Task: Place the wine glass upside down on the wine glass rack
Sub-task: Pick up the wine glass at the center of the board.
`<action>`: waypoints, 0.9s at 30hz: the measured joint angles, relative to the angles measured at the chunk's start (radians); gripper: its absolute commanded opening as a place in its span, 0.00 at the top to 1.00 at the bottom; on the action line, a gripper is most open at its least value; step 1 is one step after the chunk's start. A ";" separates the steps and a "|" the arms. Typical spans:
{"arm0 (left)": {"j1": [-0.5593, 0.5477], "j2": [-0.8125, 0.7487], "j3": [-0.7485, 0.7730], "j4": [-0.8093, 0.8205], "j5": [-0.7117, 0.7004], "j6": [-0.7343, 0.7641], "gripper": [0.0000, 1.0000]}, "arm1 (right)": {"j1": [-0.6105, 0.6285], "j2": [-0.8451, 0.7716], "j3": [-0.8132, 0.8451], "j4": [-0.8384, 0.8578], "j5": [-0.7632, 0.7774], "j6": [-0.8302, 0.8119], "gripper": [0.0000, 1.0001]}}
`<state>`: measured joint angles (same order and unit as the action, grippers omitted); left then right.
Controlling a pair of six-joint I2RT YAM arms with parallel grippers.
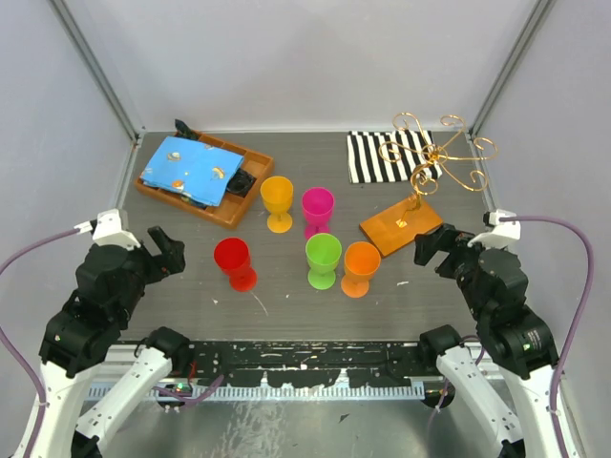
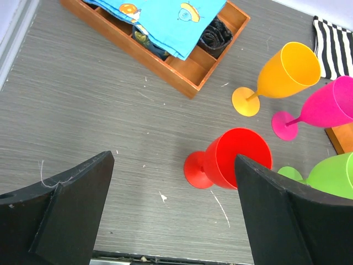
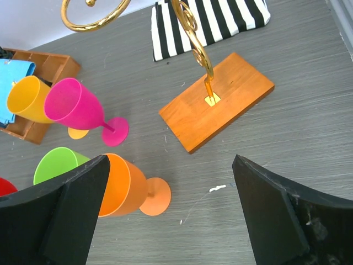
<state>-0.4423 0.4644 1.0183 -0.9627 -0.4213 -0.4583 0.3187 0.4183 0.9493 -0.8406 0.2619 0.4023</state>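
Observation:
Several plastic wine glasses stand upright mid-table: red (image 1: pixel 234 260), yellow (image 1: pixel 278 197), magenta (image 1: pixel 318 206), green (image 1: pixel 323 255) and orange (image 1: pixel 361 262). The wine glass rack, gold scrolled wire (image 1: pixel 434 153) on an orange-brown wooden base (image 1: pixel 401 227), stands at the right rear. My left gripper (image 1: pixel 167 250) hovers open left of the red glass (image 2: pixel 237 160), nothing between its fingers (image 2: pixel 71 210). My right gripper (image 1: pixel 434 246) hangs open just right of the rack base (image 3: pixel 218 99); the orange glass (image 3: pixel 124 185) shows beside its left finger (image 3: pixel 66 215).
A wooden tray (image 1: pixel 229 212) with a blue cloth (image 1: pixel 189 170) sits at the back left. A black-and-white striped cloth (image 1: pixel 377 157) lies behind the rack. Grey walls and metal posts close in the table on three sides.

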 measured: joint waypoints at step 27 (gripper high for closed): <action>0.000 0.011 -0.010 0.001 -0.037 0.004 0.02 | 0.000 0.090 0.008 0.005 -0.167 -0.026 0.07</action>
<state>-0.4423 0.4755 1.0080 -0.9619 -0.4580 -0.4541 0.3187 0.5083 0.9569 -0.8360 0.0944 0.3759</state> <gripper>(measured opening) 0.979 0.963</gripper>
